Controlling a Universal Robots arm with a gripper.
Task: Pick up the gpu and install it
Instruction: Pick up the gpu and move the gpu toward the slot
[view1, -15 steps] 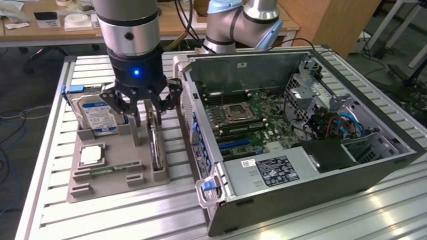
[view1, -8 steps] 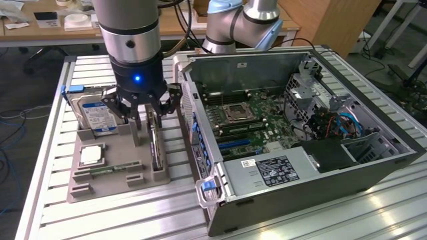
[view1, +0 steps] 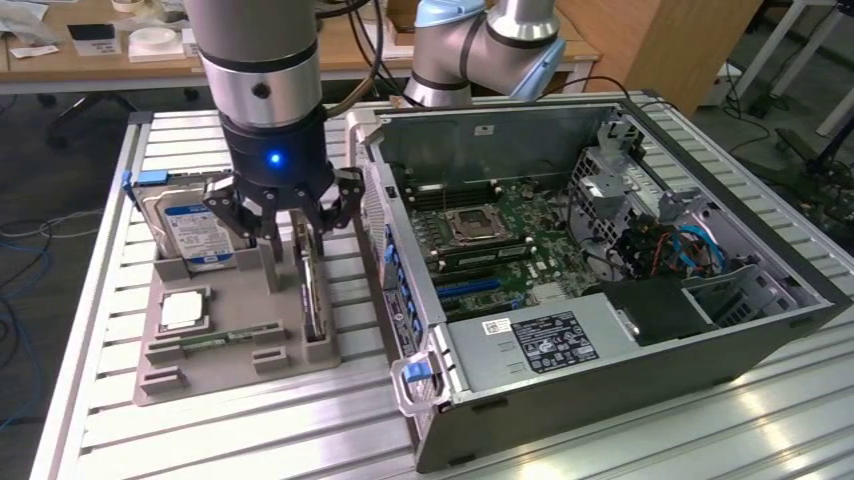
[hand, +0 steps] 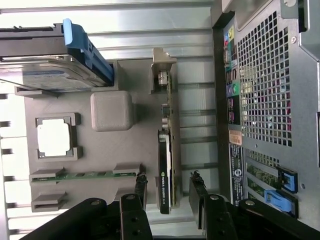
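**End effector spread over the gpu in its holder**

I am hanging my end effector (view1: 296, 235) above the grey holder tray (view1: 227, 352), toward the exterior view's left. Its dark, jointed fingers (hand: 141, 192) are standing spread apart, one on each side of the gpu (hand: 166, 155) at one end of the card. A gap is showing on both sides, so I am gripping nothing.

The gpu is standing on its long edge in a narrow slot along the tray's side nearest the computer case (view1: 494, 140). It is a slim, flat card with a black block on one face and a pale metal bracket at the far end.

The tray is looking matte and blocky, with raised lugs and square pockets. A silver hard drive (view1: 200, 225) with a blue-and-white label is leaning upright in it. A flat square processor (view1: 183, 310) and a thin green memory stick (view1: 220, 340) are lying nearby.

Between the card and the case's perforated steel wall, only a narrow strip of ribbed aluminium tabletop (view1: 107, 420) is lying bare. The case is lying open, with the green motherboard (view1: 507, 230) facing up.
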